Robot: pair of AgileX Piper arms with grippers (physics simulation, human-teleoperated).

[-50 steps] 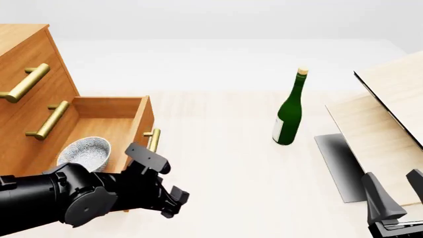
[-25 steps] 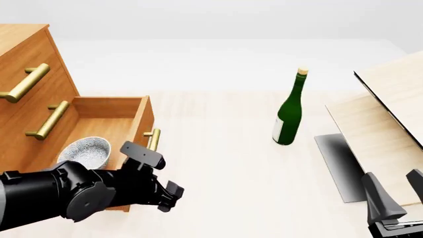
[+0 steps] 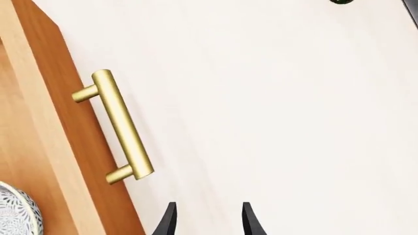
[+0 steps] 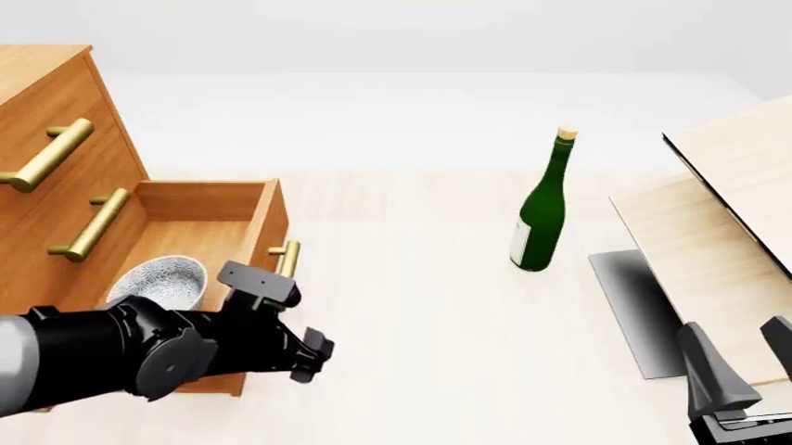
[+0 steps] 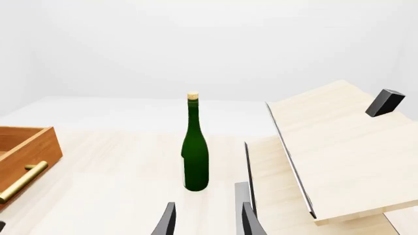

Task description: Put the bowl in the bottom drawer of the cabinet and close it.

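1. Left wrist view: your left gripper (image 3: 206, 219) shows two black fingertips (image 3: 168, 220) standing apart with nothing between them, over bare pale tabletop (image 3: 287, 107) just beside the bottom drawer (image 3: 78, 142). The drawer's brass bar handle (image 3: 121, 126) juts from its orange-brown front, close to the fingertips but not touching them. A sliver of the speckled bowl (image 3: 16, 213) lies inside the drawer, behind that front.

2. Front view: the cabinet (image 4: 56, 158) stands at the tabletop's left edge with its bottom drawer pulled out. The bowl sits upright in the drawer, near its front, partly hidden by your left arm (image 4: 136, 357). Your left gripper hangs just past the drawer's front near corner. A green wine bottle (image 4: 542, 209) stands upright around mid-table, well apart from the cabinet. Pale wood boards (image 4: 724, 232) lie tilted along the right edge. Your right gripper (image 4: 743, 357) sits at the near right corner.

3. Right wrist view: your right gripper's fingertips (image 5: 245, 218) stand apart, holding nothing, facing the bottle and boards, the open drawer at the view's left edge.
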